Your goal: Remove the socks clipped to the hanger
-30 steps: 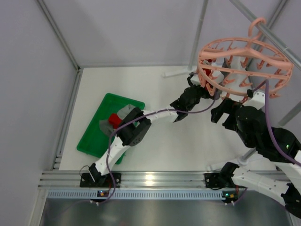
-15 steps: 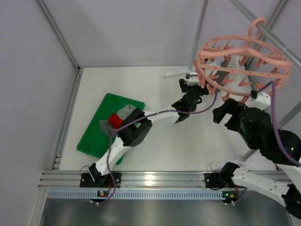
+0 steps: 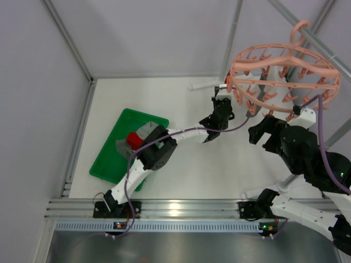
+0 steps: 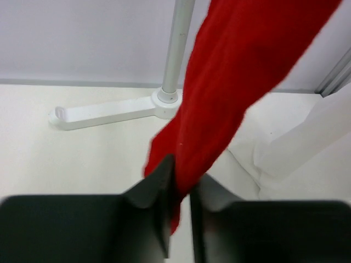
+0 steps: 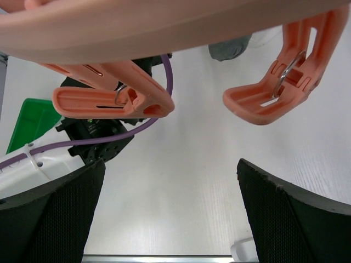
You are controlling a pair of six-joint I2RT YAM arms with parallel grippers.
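- The left gripper [image 4: 178,183] has its two fingers pressed together on the lower end of a red sock [image 4: 236,82].
- From the fingers, this sock rises to the upper right and leaves the wrist view. Behind it are the white table [image 4: 66,159] and a stand pole [image 4: 178,49].
- The hanger [image 5: 164,22] hangs over the far right part of the table.
- The right gripper [image 5: 167,213] is directly under the hanger's ring. Its fingers stand wide apart and nothing is between them. Two clips [image 5: 112,98] hang in front of it.
- A green tray [image 3: 104,164] lies on the left of the table, well apart from the hanger. It holds a second red sock [image 3: 133,138] and grey socks [image 3: 122,147], partly hidden by the left arm.
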